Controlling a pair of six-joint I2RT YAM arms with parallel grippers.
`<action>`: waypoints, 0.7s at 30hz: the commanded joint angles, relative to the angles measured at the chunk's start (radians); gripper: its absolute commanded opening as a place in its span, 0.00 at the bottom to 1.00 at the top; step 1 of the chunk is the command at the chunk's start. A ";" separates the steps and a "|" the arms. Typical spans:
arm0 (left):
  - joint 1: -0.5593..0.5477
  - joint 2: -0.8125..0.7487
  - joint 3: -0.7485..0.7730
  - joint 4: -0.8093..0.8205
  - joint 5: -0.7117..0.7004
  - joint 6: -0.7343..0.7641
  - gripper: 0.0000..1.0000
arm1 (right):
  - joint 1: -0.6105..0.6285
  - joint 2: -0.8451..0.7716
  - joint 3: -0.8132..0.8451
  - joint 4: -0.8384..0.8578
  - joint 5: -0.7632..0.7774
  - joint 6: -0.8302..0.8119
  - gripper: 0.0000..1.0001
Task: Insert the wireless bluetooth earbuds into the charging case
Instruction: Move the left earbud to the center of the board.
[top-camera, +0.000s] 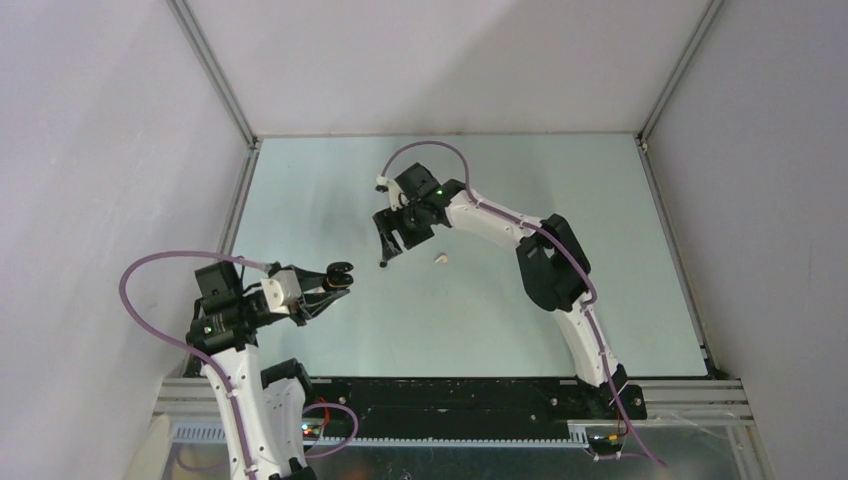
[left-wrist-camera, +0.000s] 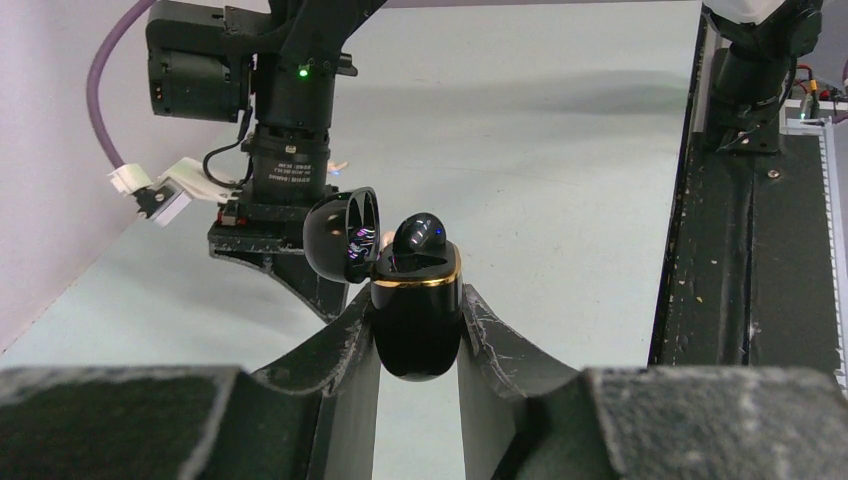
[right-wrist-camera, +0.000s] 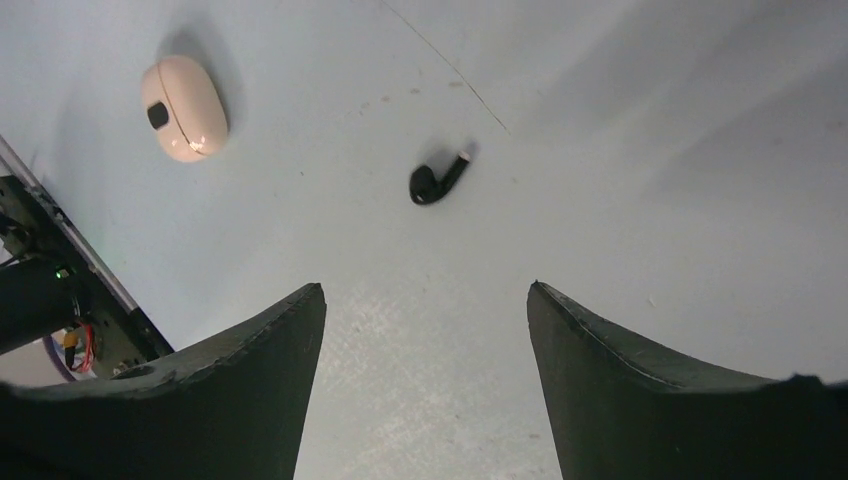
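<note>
In the top view, the left gripper (top-camera: 340, 273) hangs above the table (top-camera: 480, 310) near its left edge, closed on a small dark object that is too small here to identify. The right gripper (top-camera: 390, 245) points down at mid-table. Whether its jaws are apart cannot be read from this angle. A tiny dark speck at its fingertips is hard to separate from the fingers. The beige case (top-camera: 438, 258) lies just to the right of that gripper, on the table.

The left wrist view shows more. The left gripper (left-wrist-camera: 415, 300) clamps the black charging case (left-wrist-camera: 416, 330) by its two sides and holds it upright, so the lower flanks of the case are hidden behind the fingers. Its lid (left-wrist-camera: 340, 235) is swung open to the left. One seated earbud (left-wrist-camera: 418, 232) rises glossy and black above the gold rim. The rest of the interior is too dark to read. The right arm's wrist stands behind, cut off at the top.

In the right wrist view, the right gripper (right-wrist-camera: 426, 290) has its jaws spread wide with nothing between them, and only the finger ends are in view. Beyond them the loose black earbud (right-wrist-camera: 435, 180) lies on the table on its side, apart from both fingers. The beige case (right-wrist-camera: 183, 108) sits closed at the upper left, well away from the bud.
</note>
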 joint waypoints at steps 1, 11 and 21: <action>0.006 0.011 0.005 0.017 0.037 -0.007 0.00 | 0.019 0.059 0.112 -0.004 0.042 0.011 0.77; 0.009 0.105 0.057 -0.210 0.020 0.251 0.00 | 0.075 0.187 0.278 -0.120 0.106 0.014 0.76; 0.007 0.127 0.070 -0.293 0.017 0.353 0.00 | 0.098 0.225 0.279 -0.150 0.171 0.013 0.73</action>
